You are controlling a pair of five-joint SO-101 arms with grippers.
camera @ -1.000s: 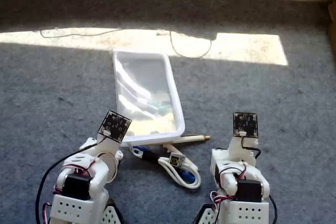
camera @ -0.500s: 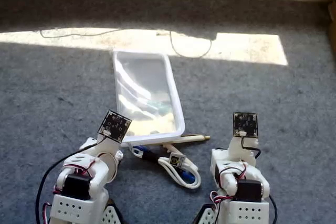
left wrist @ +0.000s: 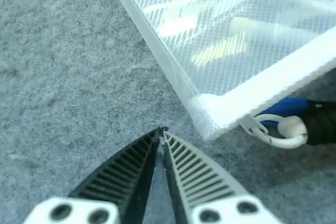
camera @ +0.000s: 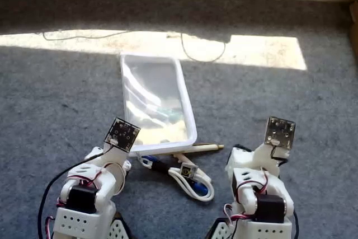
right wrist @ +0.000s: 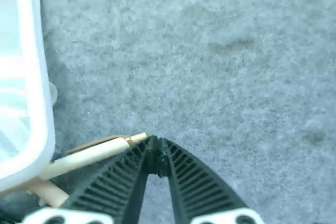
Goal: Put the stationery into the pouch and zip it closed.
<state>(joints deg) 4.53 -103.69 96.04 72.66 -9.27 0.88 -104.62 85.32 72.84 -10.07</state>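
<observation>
My left pincer (left wrist: 160, 131) pressed together, empty, over carpet (left wrist: 63, 77) just beside pouch (left wrist: 273, 81) corner. My right pincer (right wrist: 157, 148) likewise together (tips near pen (right wrist: 89, 154) end). Pen lies along pouch's near edge, outside it.

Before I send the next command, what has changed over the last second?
The right arm swung its wrist toward its own right, away from the pouch. The right gripper, shut and empty, now sits by the tip of the pen. Nothing was taken hold of or let go. The left arm, the shut left gripper near the pouch's corner, the pouch, pen and white cable stayed put.
</observation>
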